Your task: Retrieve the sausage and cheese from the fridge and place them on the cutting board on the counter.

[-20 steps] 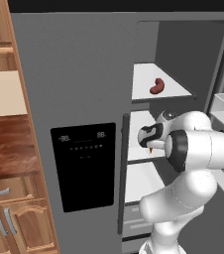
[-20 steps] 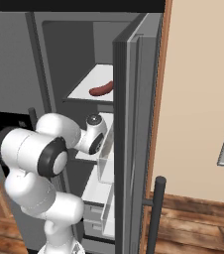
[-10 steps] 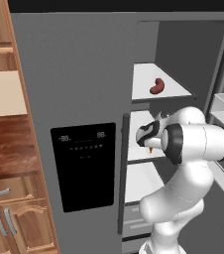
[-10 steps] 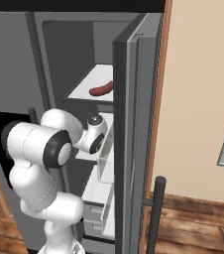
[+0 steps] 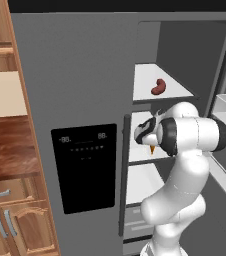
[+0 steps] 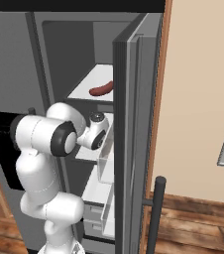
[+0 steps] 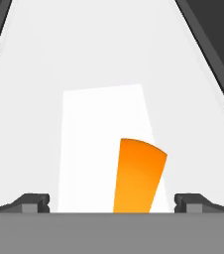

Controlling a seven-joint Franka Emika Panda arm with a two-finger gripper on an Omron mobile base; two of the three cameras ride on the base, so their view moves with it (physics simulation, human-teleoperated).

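- Orange-yellow, the cheese (image 7: 138, 174) lies on a white shelf (image 7: 104, 74) straight ahead of the hand, in line with the gap between the two dark finger tips (image 7: 34, 202).
- From the hand, the gripper (image 7: 112, 203) shows its fingers spread wide apart, one at each side of the wedge, with nothing clamped between them.
- From the left base, a small orange sliver of the cheese (image 5: 151, 148) shows just under the hand on the middle shelf of the fridge (image 5: 75, 75).
- Dark red-brown and curved, the sausage (image 5: 158, 86) rests on the upper white shelf (image 5: 150, 75), above the arm (image 5: 190, 137) and well apart from the hand.
- From the right base, the sausage (image 6: 101, 89) lies on that same upper shelf, behind the edge of the open right door (image 6: 134, 124).
- On the closed left door sits the black dispenser panel (image 5: 85, 167).
- Reddish-brown, the counter (image 5: 7, 145) lies at the far left, with light wood cabinets (image 5: 5, 220) below it.
- Bending at the elbow, the white arm reaches into the open right compartment at middle-shelf height.
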